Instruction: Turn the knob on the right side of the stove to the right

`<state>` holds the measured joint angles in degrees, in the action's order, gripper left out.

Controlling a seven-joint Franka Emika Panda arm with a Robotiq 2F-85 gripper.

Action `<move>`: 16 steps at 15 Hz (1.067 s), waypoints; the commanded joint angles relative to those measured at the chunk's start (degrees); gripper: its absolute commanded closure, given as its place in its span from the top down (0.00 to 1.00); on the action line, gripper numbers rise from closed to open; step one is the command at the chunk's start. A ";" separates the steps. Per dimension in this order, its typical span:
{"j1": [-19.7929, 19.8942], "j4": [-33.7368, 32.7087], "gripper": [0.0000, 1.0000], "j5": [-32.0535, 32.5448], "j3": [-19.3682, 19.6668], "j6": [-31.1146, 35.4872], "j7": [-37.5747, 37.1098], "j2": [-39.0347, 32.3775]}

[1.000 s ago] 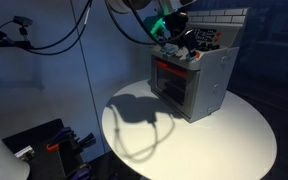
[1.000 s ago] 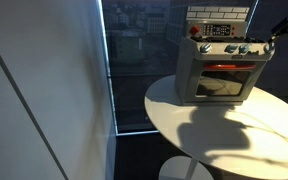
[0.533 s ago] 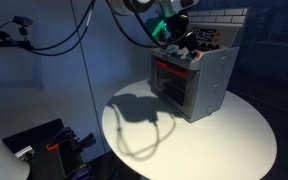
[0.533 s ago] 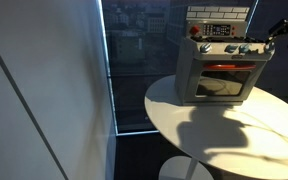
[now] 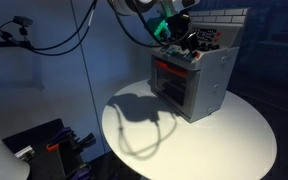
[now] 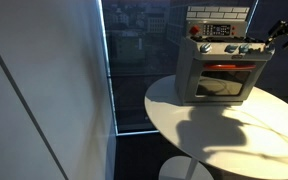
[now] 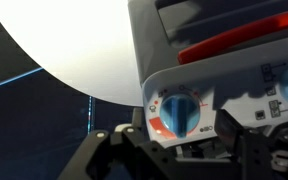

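Note:
The grey toy stove with a red-handled oven door stands at the back of a round white table, and it shows in both exterior views. My gripper is at the stove's front panel, at the right end of the knob row. In the wrist view a blue knob on a white dial with red marks sits between my two dark fingers. The fingers stand apart on either side of the knob, and I cannot see them touch it. The knob's ridge points nearly straight up and down in this view.
The round white table reaches out in front of the stove. A dark window wall with a white frame stands beside the table. Cables hang from the arm. Dark equipment sits beside the robot's base.
The arm's wrist has shifted very slightly at the stove's panel. The stove and table have not moved.

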<state>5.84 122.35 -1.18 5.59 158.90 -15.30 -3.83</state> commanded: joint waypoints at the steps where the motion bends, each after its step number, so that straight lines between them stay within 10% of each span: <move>1: -0.15 -1.94 0.67 -1.21 0.21 -0.04 1.10 -1.19; 16: -0.10 -2.47 0.38 -1.38 0.26 -0.18 1.21 -1.70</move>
<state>5.85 121.48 -1.19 5.60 158.90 -15.30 -4.70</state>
